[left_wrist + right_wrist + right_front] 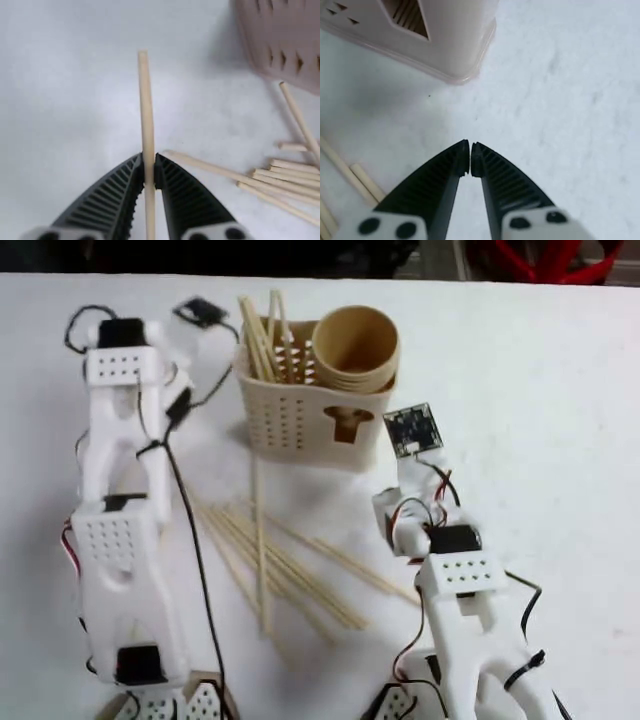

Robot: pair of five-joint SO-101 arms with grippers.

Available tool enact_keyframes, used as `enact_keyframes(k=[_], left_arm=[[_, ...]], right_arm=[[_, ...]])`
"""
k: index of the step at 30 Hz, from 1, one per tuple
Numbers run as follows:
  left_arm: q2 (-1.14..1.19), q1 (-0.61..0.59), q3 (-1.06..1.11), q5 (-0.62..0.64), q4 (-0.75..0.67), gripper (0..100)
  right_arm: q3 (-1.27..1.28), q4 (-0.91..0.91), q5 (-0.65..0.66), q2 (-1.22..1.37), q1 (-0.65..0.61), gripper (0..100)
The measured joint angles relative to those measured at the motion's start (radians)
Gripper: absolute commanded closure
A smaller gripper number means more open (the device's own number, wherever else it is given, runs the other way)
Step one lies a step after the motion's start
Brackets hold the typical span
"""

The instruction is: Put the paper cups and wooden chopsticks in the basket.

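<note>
We find the left gripper (149,167) closed on a single chopstick (145,110), with the ribbed jaws pressing it from both sides near their tips. The stick runs forward past the tips over the white table (60,100). Its near end is cut off at the frame edge, so we cannot tell its full length.

The right gripper (470,157) has its jaws brought together, the tips all but touching and nothing between them. It sits low over the table, near a corner of the basket (445,40).

From above, the basket (300,420) stands at the far middle of the table. The paper cups (355,345) are nested inside it. Its wall hides their lower parts, so we cannot fix their number. The stowed chopsticks (262,340) lean upright in the compartment beside the cups.

The loose chopsticks (290,575) lie fanned on the table between the two arms, in front of the basket. They overlap, so their count is uncertain.

In both wrist views the basket is cropped and only part of its perforated wall shows.

A small circuit board (412,430) sits on the arm beside the basket. Any marking on it is too small to read.
</note>
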Motion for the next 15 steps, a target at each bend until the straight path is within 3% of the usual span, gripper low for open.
enact_keyframes(k=[8,15], left_arm=[[-0.253,0.000,-0.104,0.098,0.000,98],[-0.437,0.135,-0.282,0.247,-0.058,98]], right_arm=[[0.000,0.000,0.000,0.000,0.000,97.4],[0.000,0.000,0.000,0.000,0.000,97.4]])
